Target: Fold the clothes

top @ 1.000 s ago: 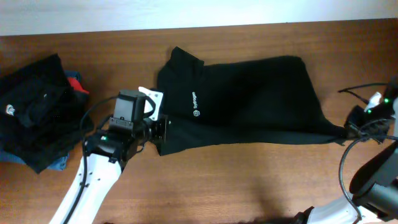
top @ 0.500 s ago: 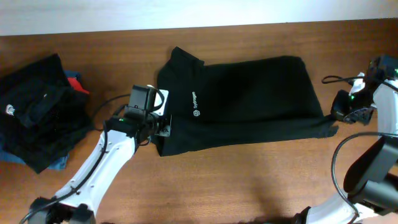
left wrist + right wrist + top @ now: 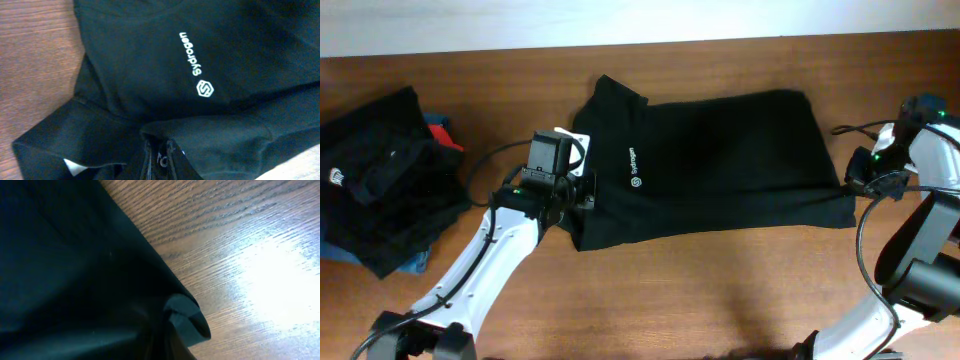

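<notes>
A black short-sleeved shirt (image 3: 720,160) with a small white chest logo (image 3: 633,168) lies across the middle of the table, folded lengthwise, collar at the left. My left gripper (image 3: 582,200) is shut on the shirt's lower left edge; in the left wrist view (image 3: 159,157) its fingers are pinched in black cloth below the logo (image 3: 204,89). My right gripper (image 3: 860,185) is shut on the shirt's right hem corner; in the right wrist view (image 3: 167,340) the cloth (image 3: 70,275) fills the left and a folded corner sticks out.
A pile of folded black shirts (image 3: 380,180) with a bit of red and blue cloth lies at the far left. Bare wooden table (image 3: 720,290) shows in front of the shirt. The right arm's cables (image 3: 870,250) hang by the right edge.
My right gripper has moved left and toward the far side with the hem, so the stretched-out corner has come back toward the shirt. My left gripper has shifted slightly down and toward the far side of the table with its edge.
</notes>
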You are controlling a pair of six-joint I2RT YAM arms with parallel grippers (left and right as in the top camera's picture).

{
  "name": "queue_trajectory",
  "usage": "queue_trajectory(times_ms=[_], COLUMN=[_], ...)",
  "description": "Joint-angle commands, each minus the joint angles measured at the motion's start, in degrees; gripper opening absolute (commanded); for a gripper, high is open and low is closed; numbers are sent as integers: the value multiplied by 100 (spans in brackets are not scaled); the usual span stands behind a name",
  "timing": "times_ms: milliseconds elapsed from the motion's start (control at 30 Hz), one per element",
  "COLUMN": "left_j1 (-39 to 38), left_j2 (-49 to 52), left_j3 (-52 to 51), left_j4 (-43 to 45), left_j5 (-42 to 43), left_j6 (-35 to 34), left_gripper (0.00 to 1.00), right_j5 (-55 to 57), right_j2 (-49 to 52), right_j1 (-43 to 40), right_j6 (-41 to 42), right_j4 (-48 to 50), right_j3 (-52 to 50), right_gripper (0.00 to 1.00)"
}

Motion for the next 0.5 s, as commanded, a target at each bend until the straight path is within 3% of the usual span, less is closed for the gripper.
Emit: queue_trajectory(times_ms=[0, 300, 467], left_j1=[20, 20, 20], left_j2=[144, 496, 619], left_j3=[90, 90, 90], left_j4=[31, 507, 734], left_j5=[-323, -529, -1038], left_j6=[-7, -4, -7], left_gripper=[12, 12, 12], right_j5=[46, 50, 50], right_j2=[129, 138, 138], right_j1=[83, 382, 448], right_j6=[-31, -31, -26], right_j4=[61, 275, 332], right_j3=[85, 83, 83], right_gripper=[8, 8, 8])
